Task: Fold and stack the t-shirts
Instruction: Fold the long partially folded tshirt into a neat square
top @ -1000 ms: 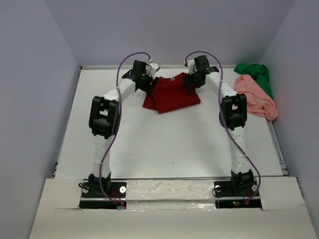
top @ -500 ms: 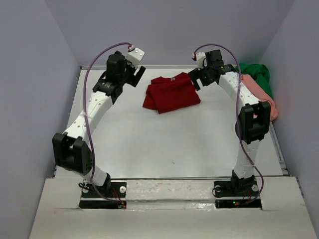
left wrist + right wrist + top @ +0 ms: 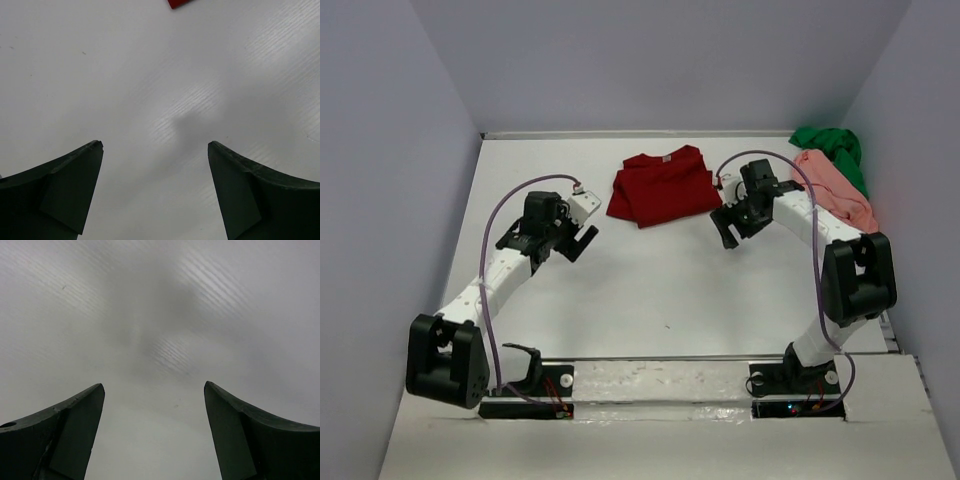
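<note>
Neither the left gripper (image 3: 578, 240) nor the right gripper (image 3: 730, 230) holds anything; both hang with jaws spread wide over the bare table (image 3: 660, 300). The red shirt (image 3: 663, 185) lies folded at the far middle, while the pink shirt (image 3: 835, 192) and green shirt (image 3: 835, 150) sit crumpled together at the far right (pink nearer). The pink one looks next. Pinch a shoulder with each gripper and drag it onto open table before folding.

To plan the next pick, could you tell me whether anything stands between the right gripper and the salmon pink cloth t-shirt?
Nothing visible does: only white table and its own forearm lie between the right gripper and the salmon pink cloth t-shirt. The bright green cloth t-shirt lies beyond it.
</note>
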Available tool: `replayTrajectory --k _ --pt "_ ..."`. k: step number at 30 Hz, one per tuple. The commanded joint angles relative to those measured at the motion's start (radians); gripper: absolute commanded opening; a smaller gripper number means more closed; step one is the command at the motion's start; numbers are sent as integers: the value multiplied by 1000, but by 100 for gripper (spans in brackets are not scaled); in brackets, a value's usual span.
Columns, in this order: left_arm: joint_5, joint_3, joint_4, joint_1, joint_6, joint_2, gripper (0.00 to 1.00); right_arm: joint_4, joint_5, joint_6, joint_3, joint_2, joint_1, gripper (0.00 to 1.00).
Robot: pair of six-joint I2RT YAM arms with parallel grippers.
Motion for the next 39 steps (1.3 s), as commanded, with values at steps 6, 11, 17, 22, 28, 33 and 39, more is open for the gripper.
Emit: replayTrajectory --k 6,11,17,22,28,33,39 --pt "140 -107 160 118 -31 -191 99 150 -4 -9 -120 -116 2 83" --pt "215 -167 208 169 -29 -246 99 226 127 2 -174 -72 -9 82" --pt "236 -226 225 174 -29 -280 99 274 245 26 -171 -73 -9 83" --pt "226 -261 260 177 -95 -248 99 306 299 42 -178 -66 -18 87" --pt "276 -195 182 177 -71 -148 99 285 218 100 -122 -108 -27 92" --pt "292 -196 176 177 -49 -140 99 260 181 49 -4 -87 -27 93" --pt "235 -224 174 187 -25 -189 99 201 127 -35 294 137 -27 93"
